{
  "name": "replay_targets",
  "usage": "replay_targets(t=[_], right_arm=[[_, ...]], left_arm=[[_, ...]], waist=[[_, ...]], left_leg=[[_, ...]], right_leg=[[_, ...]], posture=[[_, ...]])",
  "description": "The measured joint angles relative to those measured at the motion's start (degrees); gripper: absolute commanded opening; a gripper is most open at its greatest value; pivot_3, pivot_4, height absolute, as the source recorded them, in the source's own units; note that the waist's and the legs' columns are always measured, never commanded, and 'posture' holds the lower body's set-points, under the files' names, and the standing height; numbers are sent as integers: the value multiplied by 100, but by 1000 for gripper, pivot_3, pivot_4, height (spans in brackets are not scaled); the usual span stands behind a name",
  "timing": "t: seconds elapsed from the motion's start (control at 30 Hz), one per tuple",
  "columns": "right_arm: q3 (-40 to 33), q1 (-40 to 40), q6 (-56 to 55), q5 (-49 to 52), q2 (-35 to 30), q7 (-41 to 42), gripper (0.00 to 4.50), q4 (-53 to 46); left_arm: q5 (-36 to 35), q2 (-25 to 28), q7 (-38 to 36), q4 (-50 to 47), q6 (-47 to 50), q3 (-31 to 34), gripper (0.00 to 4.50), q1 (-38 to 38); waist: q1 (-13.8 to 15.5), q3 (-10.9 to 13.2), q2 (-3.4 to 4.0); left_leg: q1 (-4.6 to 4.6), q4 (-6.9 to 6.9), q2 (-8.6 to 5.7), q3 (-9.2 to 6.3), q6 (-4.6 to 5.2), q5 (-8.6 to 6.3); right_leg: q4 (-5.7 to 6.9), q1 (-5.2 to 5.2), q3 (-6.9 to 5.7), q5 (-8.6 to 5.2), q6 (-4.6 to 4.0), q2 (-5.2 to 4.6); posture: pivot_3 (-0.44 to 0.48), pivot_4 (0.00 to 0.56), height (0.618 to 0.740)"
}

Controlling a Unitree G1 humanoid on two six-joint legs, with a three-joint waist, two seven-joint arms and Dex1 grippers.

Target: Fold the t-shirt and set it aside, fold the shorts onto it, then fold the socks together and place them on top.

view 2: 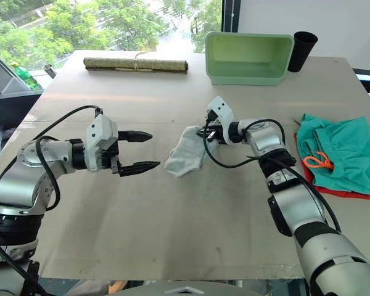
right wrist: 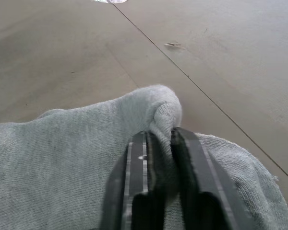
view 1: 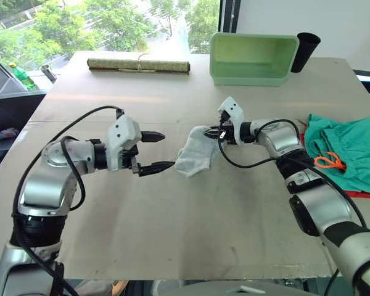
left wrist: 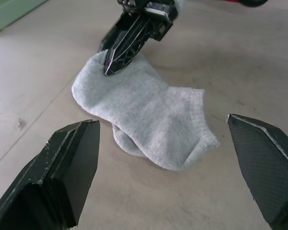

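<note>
Two grippers over the table [view 1: 172, 246], and the grey socks [view 1: 195, 158] lie mid-table between them, stacked so closely that only a little of a second layer peeks out under the top one; where one sock ends and the other begins is hard to say. The right gripper [view 1: 217, 132] has its two fingers pinched tight on a fold of sock fabric at the end nearer it, a ridge of grey bunched between them in the right wrist view. The left gripper [view 1: 160, 151] hangs just short of the socks' other end, fingers spread wide with nothing between them. Off at the robot's right edge of the table lie one pair of teal shorts [view 1: 342, 151], orange drawstring on top, cut off by the frame, and beneath them just a thin red sliver of the t-shirt [view 2: 339, 190]. Along the far edge: one green tub [view 1: 253, 57], one black cup [view 1: 304, 50], one rolled mat [view 1: 139, 65].
</note>
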Motion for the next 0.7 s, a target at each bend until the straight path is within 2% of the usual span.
replay_targets(t=[0.23,0.47,0.7], right_arm=[[-167,-2,107,4,-46,-2,55,-82],[-661,474,1119,202,-399,-516,55,-1656],[-765,964,1837,309,-372,-990,55,-2243]], left_arm=[[-78,7,85,-69,50,0,4500,39],[-97,-2,186,-68,39,-12,4500,72],[-62,-121,262,105,-101,-240,4500,53]], waist=[[-1,1,1],[19,0,1],[-1,1,2]], left_leg=[[0,-1,0,0,0,0],[-1,-4,-3,0,-1,0],[-1,-6,-2,3,-1,0]], right_leg=[[0,-1,0,0,0,-1],[-2,-1,-5,0,0,-10],[0,-4,-2,0,0,-7]], posture=[[0,150,740],[0,150,740],[0,150,740]])
